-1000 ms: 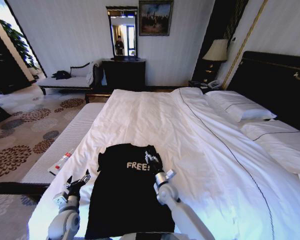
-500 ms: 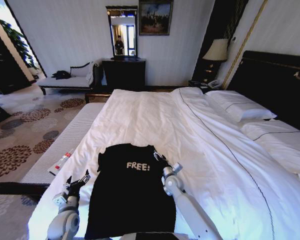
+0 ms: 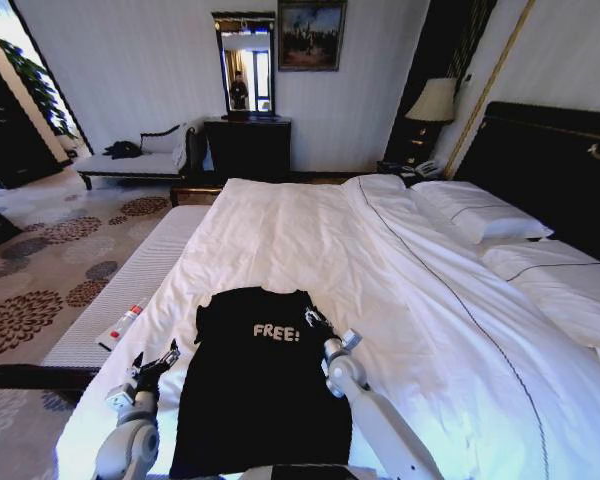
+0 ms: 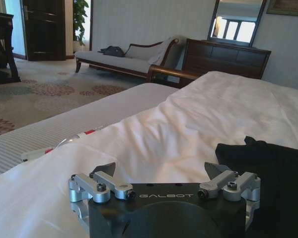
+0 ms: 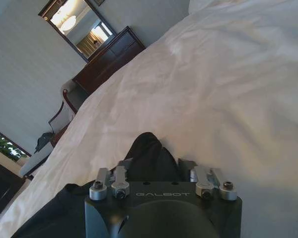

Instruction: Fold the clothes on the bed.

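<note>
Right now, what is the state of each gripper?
Left gripper: open, holding nothing, over the white duvet.
Right gripper: open, fingers astride a raised fold of the black T-shirt.

The bed (image 3: 380,260) takes up the middle and right of the head view. The T-shirt (image 3: 255,385) lies flat on the bed at the bottom middle of the frame, with its neck end toward the far side. The right gripper (image 3: 315,325) is at the right edge of the T-shirt, beside the lettering. The left gripper (image 3: 158,362) is at the lower left, just left of the T-shirt and apart from it. Pillows (image 3: 480,215) lie on the bed at the right, in front of the headboard (image 3: 550,160). A chaise (image 3: 145,155) stands at the upper left, with a dresser (image 3: 248,148) to its right. A lamp (image 3: 433,102) stands at the upper right.
</note>
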Motion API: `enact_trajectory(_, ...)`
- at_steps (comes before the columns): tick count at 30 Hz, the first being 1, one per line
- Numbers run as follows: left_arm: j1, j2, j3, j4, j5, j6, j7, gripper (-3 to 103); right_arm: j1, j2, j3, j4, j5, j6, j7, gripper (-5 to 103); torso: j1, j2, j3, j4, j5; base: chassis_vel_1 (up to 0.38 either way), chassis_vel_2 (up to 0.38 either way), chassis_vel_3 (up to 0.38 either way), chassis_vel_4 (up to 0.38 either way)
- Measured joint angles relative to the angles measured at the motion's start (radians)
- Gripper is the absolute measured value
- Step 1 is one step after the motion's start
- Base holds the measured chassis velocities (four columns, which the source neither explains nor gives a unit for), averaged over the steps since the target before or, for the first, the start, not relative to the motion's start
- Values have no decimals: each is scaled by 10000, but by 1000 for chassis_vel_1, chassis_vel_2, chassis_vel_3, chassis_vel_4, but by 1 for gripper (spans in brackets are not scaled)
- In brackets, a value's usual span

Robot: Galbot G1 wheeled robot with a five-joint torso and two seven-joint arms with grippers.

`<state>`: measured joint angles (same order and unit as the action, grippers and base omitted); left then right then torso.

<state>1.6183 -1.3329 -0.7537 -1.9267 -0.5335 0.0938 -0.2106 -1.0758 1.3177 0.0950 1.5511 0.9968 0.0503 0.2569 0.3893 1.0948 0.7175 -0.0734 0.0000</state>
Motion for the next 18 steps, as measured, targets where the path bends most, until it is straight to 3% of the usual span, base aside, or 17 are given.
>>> enact_trajectory(5,-42,14,80,31,-6,0,-7,100,-46,-51,57,50,-9,15,-4,41,0,0,0,0,0,0,0,0,0)
enact_trajectory(6,-58,6,116,55,-6,0,-11,100,-74,-74,81,83,-15,27,-11,30,0,0,0,0,0,0,0,0,0)
enact_trajectory(8,-69,-9,141,78,-5,0,-11,100,-93,-90,89,101,-26,35,-24,30,-1,-1,0,0,0,0,0,0,0)
enact_trajectory(12,-98,-17,162,136,-5,0,-15,100,-120,-101,90,104,-102,89,-102,9,-1,0,0,0,0,0,0,0,0)
enact_trajectory(18,-99,28,134,149,-29,0,-30,100,-84,-52,116,105,-143,226,-132,1,0,0,0,0,1,0,0,0,0)
